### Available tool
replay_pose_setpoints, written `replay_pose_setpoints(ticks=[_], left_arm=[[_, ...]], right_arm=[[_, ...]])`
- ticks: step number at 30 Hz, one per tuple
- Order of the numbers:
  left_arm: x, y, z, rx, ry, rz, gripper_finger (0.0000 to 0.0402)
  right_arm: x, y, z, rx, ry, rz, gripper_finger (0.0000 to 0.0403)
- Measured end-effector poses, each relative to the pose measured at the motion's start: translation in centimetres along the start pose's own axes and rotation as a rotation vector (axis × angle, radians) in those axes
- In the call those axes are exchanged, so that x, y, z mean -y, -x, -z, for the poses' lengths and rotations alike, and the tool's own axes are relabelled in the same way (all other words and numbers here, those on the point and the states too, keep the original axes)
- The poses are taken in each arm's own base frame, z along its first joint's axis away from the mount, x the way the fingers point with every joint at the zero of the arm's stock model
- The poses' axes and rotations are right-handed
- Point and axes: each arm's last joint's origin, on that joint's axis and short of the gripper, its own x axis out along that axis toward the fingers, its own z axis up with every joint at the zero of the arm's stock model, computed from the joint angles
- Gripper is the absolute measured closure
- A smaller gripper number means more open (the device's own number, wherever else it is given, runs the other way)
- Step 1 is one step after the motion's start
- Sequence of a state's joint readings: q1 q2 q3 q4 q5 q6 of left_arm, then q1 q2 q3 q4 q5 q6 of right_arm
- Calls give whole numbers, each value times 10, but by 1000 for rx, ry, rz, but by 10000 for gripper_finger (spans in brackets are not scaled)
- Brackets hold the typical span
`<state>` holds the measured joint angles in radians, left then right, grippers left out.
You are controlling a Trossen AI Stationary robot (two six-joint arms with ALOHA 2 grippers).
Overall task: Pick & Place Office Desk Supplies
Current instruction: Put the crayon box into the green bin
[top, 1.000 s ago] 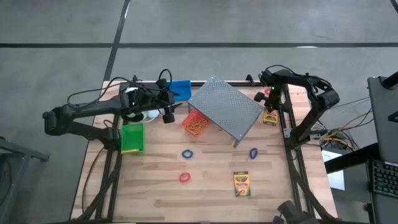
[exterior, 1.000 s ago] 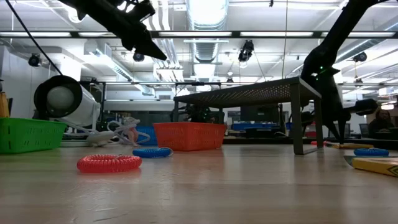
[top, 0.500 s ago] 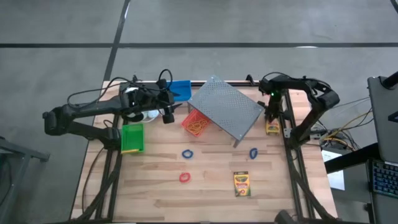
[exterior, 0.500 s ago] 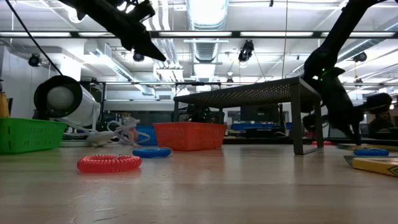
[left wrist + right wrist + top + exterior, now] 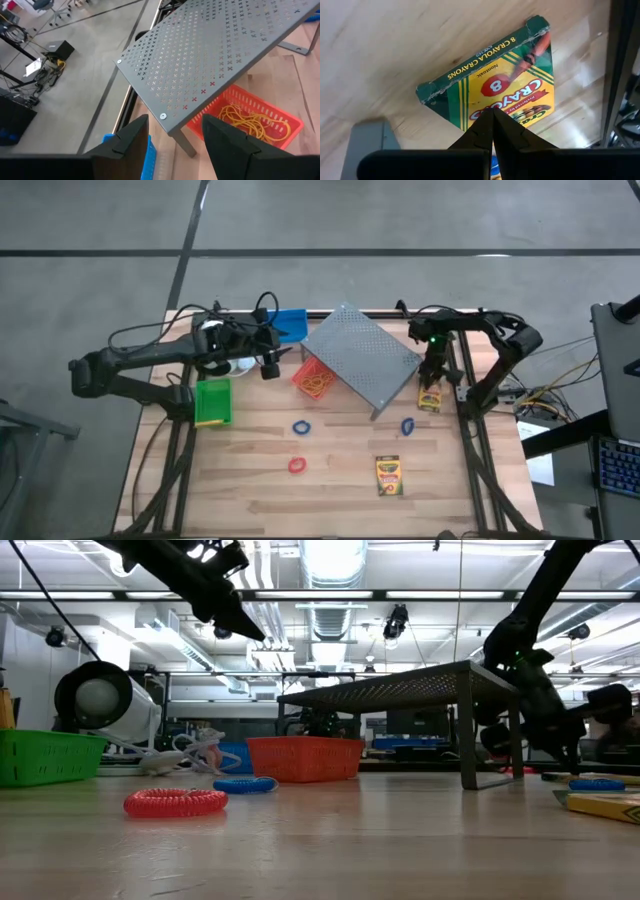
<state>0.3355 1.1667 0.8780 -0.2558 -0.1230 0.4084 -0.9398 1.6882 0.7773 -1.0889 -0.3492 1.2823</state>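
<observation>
The metal rack point(image 5: 363, 356) stands left of the right gripper point(image 5: 432, 376), whose fingers are pressed together over a crayon box point(image 5: 430, 397) on the bench point(image 5: 340, 480). The left gripper point(image 5: 270, 364) hovers spread apart, beside the orange bin point(image 5: 313, 378).

Matt perforated metal rack point(image 5: 362, 358) on pale wood-plank table point(image 5: 340, 480).
</observation>
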Motion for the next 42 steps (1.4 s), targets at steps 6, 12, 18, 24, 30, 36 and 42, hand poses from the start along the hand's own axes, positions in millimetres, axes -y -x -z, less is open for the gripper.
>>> replay_pose_setpoints(ticks=[6,12,18,24,30,36,42], left_arm=[[0,0,0,-1,0,0,213],[0,0,0,0,-1,0,213],[0,0,0,0,-4,0,213],[0,0,0,0,-4,0,213],[0,0,0,1,-6,0,213],[0,0,0,3,-6,-1,213],[0,0,0,3,-5,-1,213]], right_arm=[[7,12,-7,113,12,-43,394],[18,38,-3,193,40,-187,394],[37,75,15,280,125,-375,394],[71,110,47,596,544,-472,394],[110,101,93,862,845,-436,394],[132,70,123,1034,1131,-326,394],[126,25,144,1089,1423,-129,394]])
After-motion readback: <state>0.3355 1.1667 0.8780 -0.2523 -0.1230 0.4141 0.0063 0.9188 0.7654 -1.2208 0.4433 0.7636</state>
